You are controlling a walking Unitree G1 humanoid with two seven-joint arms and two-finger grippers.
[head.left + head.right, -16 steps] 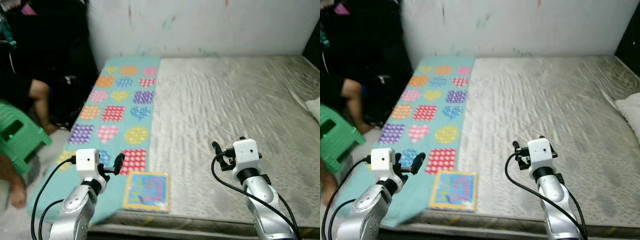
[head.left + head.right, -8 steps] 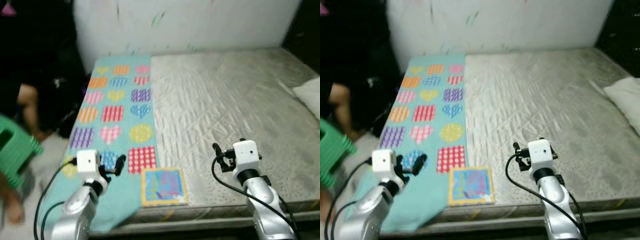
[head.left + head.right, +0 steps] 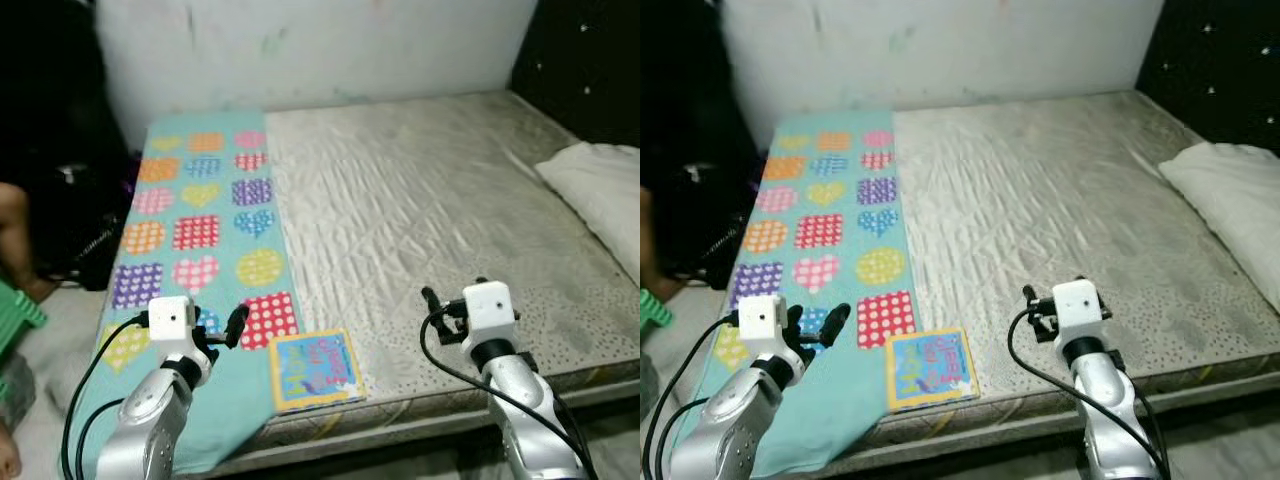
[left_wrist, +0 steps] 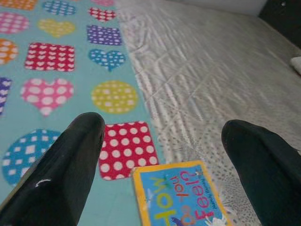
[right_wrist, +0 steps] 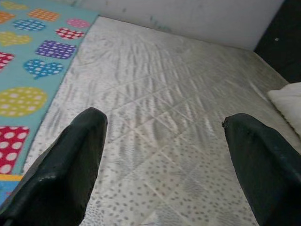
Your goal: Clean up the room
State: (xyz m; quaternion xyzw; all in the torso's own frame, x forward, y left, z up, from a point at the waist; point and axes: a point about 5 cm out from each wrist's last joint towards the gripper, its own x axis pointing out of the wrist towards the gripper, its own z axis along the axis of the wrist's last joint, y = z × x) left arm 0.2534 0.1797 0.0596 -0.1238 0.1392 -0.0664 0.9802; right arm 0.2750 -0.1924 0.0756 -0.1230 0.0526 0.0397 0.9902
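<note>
A bare quilted grey mattress (image 3: 430, 200) with a dimpled, wrinkled surface spreads wide. Along its left side lies a smooth teal blanket (image 3: 195, 215) printed with dotted hearts, squares and circles. A soft white pillow (image 3: 598, 190) rests at the right edge. A square picture book (image 3: 316, 368), blue with a yellow border, lies flat at the near edge, just ahead of the left gripper (image 4: 162, 155), whose fingers are spread with nothing between them. The right gripper (image 5: 164, 155), also spread, hovers over the mattress.
</note>
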